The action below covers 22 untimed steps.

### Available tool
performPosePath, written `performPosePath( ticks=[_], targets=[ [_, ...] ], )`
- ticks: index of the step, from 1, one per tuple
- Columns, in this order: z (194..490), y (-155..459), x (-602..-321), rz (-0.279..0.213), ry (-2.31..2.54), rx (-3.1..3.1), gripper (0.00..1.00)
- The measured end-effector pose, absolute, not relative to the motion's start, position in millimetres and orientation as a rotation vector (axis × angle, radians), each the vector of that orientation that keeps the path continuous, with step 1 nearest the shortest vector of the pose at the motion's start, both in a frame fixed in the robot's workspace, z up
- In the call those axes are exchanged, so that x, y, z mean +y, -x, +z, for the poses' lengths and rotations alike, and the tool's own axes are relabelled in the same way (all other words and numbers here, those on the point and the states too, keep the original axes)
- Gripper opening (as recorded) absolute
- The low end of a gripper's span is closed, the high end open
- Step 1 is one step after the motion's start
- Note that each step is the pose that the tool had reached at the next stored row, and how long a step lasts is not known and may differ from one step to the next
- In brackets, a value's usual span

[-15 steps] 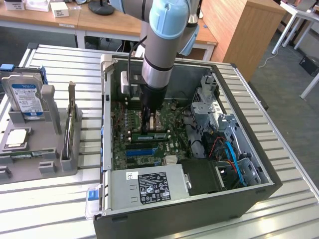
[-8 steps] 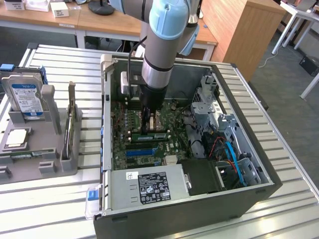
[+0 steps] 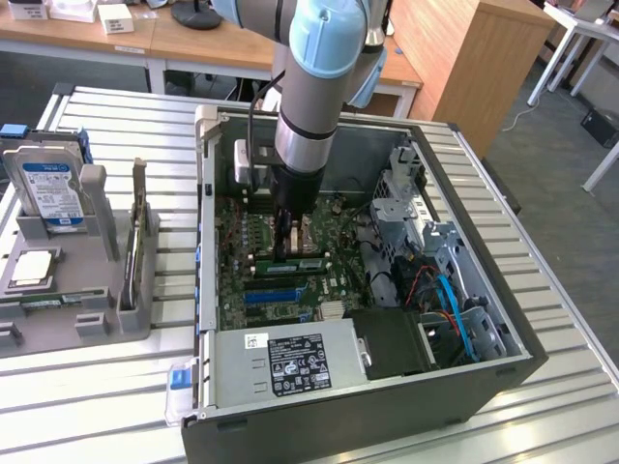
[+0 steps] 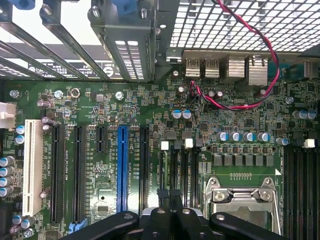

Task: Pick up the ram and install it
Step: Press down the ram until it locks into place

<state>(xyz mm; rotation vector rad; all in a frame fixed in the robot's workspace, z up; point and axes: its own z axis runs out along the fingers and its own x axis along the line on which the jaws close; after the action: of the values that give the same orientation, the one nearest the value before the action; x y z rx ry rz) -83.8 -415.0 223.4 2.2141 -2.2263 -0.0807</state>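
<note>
Inside the case, hand [image 3: 286, 244] closed, fingers [image 4: 167, 200] together, ram [image 3: 295, 261] directly beneath its tips

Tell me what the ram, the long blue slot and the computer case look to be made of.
The ram: green circuit board with a pale label.
Blue slot: likely moulded plastic, uniform colour with a slight sheen.
Computer case: seemingly sheet metal, dark matte outside, bare grey inside.

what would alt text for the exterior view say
A robot arm reaches down into an open computer case, its shut gripper at a green ram stick lying along the motherboard. On the exterior view's left, a grey holder carries a hard drive.
</note>
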Motion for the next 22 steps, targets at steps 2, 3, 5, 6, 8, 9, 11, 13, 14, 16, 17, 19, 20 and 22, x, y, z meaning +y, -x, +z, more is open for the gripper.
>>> performPosePath(
  ticks=[2, 3, 5, 6, 8, 9, 11, 13, 14, 16, 17, 19, 20, 22],
  targets=[
    [223, 84, -415, -0.081, -2.214, -2.226, 0.11],
    [223, 84, -415, -0.081, -2.214, -2.226, 0.11],
    [223, 84, -415, -0.081, -2.214, -2.226, 0.11],
    [223, 84, -415, -0.081, -2.214, -2.226, 0.11],
    [223, 84, -415, -0.081, -2.214, -2.226, 0.11],
    [224, 84, -415, -0.081, -2.215, -2.227, 0.11],
    [228, 84, -415, -0.081, -2.214, -2.227, 0.11],
    [232, 84, -415, -0.081, -2.214, -2.226, 0.11],
    [234, 84, -415, -0.081, -2.214, -2.226, 0.11],
    [238, 84, -415, -0.081, -2.214, -2.226, 0.11],
    [240, 84, -415, -0.081, -2.214, -2.226, 0.11],
    [243, 84, -415, -0.081, -2.214, -2.226, 0.11],
    [246, 84, -415, -0.081, -2.214, -2.226, 0.11],
    [250, 84, -415, -0.081, -2.214, -2.226, 0.11]
  ],
)
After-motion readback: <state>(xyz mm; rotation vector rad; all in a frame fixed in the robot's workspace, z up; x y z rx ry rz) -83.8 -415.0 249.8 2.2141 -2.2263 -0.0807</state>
